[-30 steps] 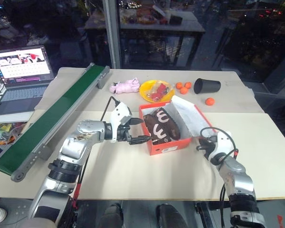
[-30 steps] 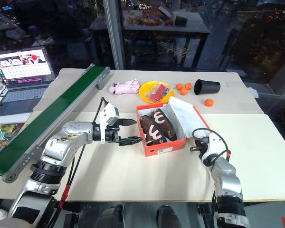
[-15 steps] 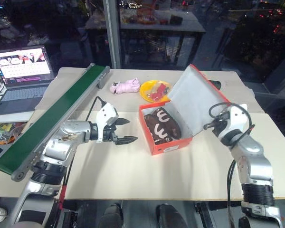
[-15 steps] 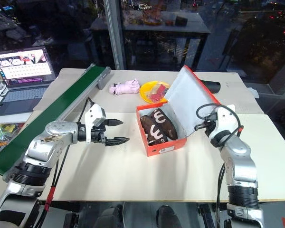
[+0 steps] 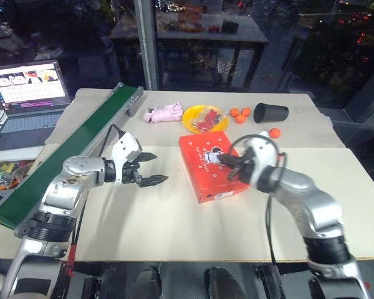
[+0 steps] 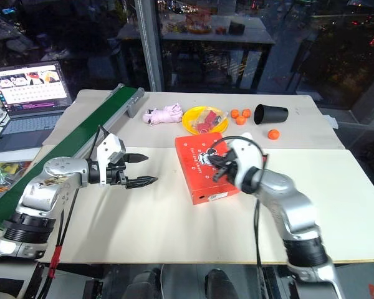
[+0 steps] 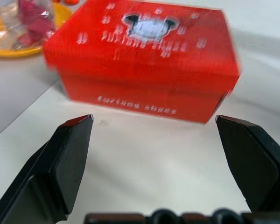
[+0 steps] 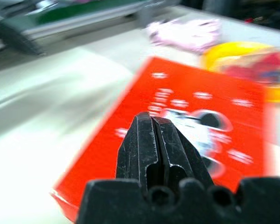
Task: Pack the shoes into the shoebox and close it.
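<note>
Red-orange rectangular cardboard shoebox [image 5: 210, 166], lid down, lies under the right gripper [image 5: 227, 168], fingers pressed together, empty. Left gripper [image 5: 151, 169] spread wide beside it, empty.

This looks like a robotics lab or test room, seen at night. Pale work tables [image 5: 174, 224] are pushed together in the middle of the frame, their seam running across the centre. Along the left side lies a green conveyor belt [image 5: 75, 152] in a metal frame, set diagonally. At the upper left an open laptop [image 5: 26, 93] shows a screen of small image tiles. Along the top runs a glass wall [image 5: 311, 56] with a metal post [image 5: 146, 43], dark beyond it, and through it at the top centre stands another table [image 5: 199, 28] cluttered with small props.
</note>
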Action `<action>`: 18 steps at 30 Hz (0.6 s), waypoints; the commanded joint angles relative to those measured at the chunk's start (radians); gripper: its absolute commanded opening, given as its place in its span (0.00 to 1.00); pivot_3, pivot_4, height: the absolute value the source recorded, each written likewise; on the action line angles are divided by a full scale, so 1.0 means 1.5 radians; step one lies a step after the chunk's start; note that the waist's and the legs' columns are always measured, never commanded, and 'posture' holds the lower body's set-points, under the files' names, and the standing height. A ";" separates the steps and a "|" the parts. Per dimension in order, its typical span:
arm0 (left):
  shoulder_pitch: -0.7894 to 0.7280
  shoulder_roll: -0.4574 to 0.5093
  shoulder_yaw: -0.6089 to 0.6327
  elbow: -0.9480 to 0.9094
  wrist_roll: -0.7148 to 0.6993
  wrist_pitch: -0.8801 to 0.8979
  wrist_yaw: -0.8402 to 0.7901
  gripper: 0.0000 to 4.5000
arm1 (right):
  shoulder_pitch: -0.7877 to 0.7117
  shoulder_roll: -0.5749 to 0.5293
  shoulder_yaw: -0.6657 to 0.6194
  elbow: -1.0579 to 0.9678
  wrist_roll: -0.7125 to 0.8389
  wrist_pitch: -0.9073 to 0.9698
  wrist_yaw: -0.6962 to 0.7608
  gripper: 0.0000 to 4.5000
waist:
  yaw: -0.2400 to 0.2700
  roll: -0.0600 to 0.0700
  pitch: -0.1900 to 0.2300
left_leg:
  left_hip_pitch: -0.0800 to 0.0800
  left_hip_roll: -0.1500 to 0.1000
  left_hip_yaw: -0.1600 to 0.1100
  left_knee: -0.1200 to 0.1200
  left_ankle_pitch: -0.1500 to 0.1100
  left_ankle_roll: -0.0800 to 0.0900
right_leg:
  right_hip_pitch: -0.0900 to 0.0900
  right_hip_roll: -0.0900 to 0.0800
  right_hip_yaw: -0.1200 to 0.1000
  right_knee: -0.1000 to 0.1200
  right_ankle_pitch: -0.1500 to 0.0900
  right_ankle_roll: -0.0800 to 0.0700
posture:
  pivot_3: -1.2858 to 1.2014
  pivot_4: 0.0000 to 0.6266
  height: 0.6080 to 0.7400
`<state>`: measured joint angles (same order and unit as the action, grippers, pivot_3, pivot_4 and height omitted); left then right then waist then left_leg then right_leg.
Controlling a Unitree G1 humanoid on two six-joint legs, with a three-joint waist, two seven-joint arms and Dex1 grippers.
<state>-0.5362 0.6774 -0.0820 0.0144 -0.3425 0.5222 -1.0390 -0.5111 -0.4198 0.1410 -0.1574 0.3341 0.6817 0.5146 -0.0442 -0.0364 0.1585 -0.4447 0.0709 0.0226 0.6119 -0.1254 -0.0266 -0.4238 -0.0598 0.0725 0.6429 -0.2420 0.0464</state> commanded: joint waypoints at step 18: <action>0.014 -0.040 0.041 -0.052 -0.048 0.002 0.022 1.00 | -0.004 -0.037 -0.083 -0.053 -0.002 -0.013 0.079 0.49 | 0.009 0.000 0.000 | -0.001 0.000 0.000 0.000 0.000 0.000 | 0.000 0.000 -0.001 0.002 0.001 0.005 | 0.52 0.24 0.97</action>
<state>-0.5214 0.6236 -0.0596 -0.0188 -0.3783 0.5284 -1.0129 -0.5350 -0.4315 0.1055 -0.1127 0.2784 0.6193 0.6192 -0.0309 -0.0371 0.1588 -0.4460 0.0709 0.0225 0.6124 -0.1254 -0.0263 -0.4243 -0.0603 0.0715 0.6457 -0.2402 0.0532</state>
